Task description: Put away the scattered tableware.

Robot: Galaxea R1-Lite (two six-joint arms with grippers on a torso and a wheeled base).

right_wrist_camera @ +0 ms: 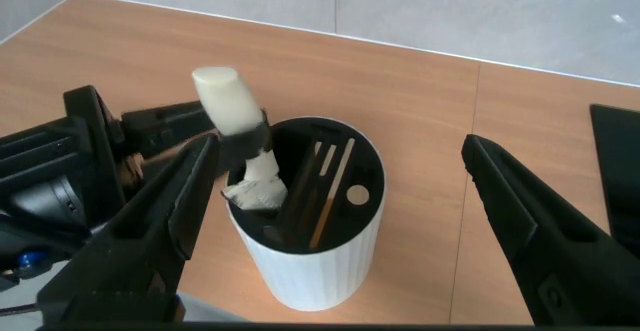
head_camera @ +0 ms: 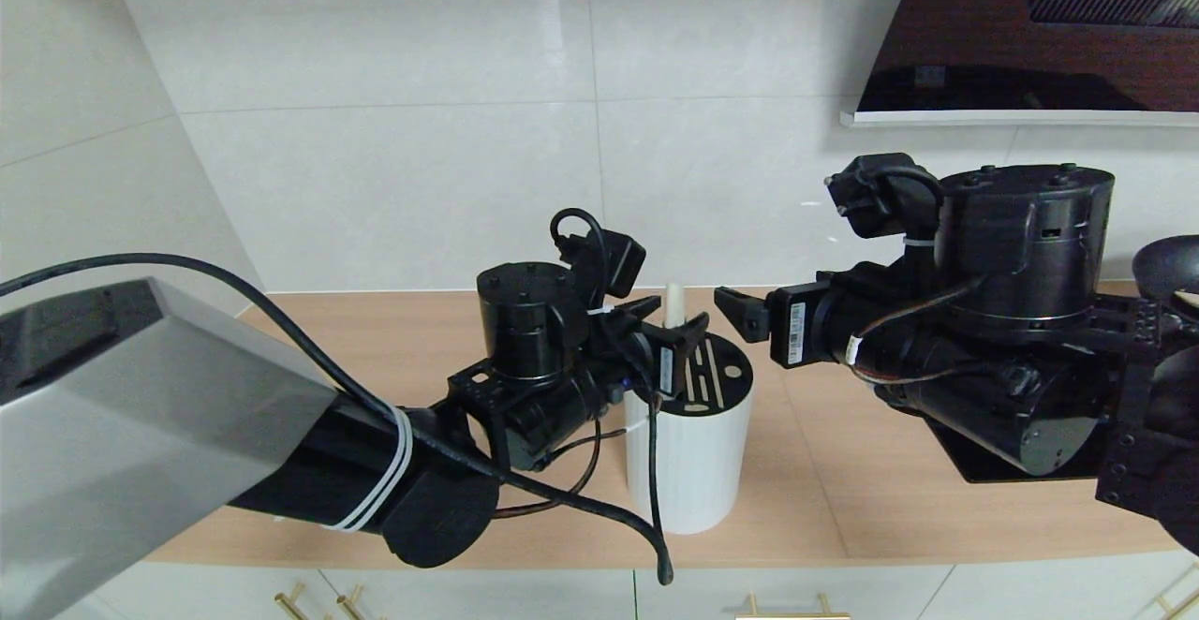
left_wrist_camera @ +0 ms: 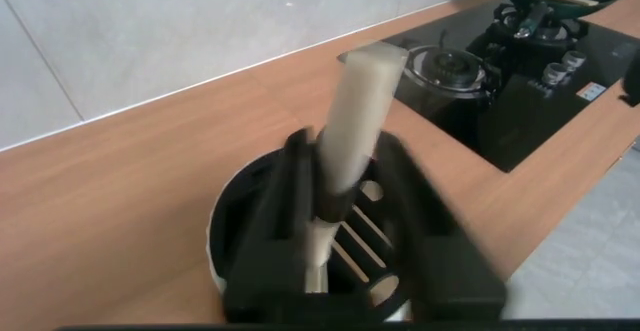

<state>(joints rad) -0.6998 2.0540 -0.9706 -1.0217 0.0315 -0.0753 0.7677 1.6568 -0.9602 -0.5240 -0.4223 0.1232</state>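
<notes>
Head view: the left claw [head_camera: 670, 332] is opening around a cream handle [head_camera: 672, 300] that stands just above the slotted black top of the white holder [head_camera: 693, 456] on the counter [head_camera: 393, 339]. The right claw [head_camera: 742, 313] hangs beside the holder on the other side, apart from it and gripping nothing.

Left wrist view: the handle [left_wrist_camera: 362, 101] runs between the two fingers, which are opening around it low on its length. It leans away from upright over the holder [left_wrist_camera: 216, 239]. Its working end is hidden below the fingers, so I cannot tell what kind of utensil it is. A hob [left_wrist_camera: 500, 81] lies further along the counter.

Right wrist view: the right claw [right_wrist_camera: 337, 146] has its fingers spread wide, with the holder [right_wrist_camera: 320, 261] between and below them. The handle [right_wrist_camera: 228, 96] tilts toward the left claw [right_wrist_camera: 130, 131], and its lower part meets the holder's top at the rim nearest that claw. I cannot tell whether it sits in a slot.

The piece looks stiff, light and smooth, so it could twist or slip in a loose pinch. Mid-handle seems the safest hold. The slots are narrow, so the tilt probably needs straightening, and the holder looks light enough to tip if it is pushed from the side
</notes>
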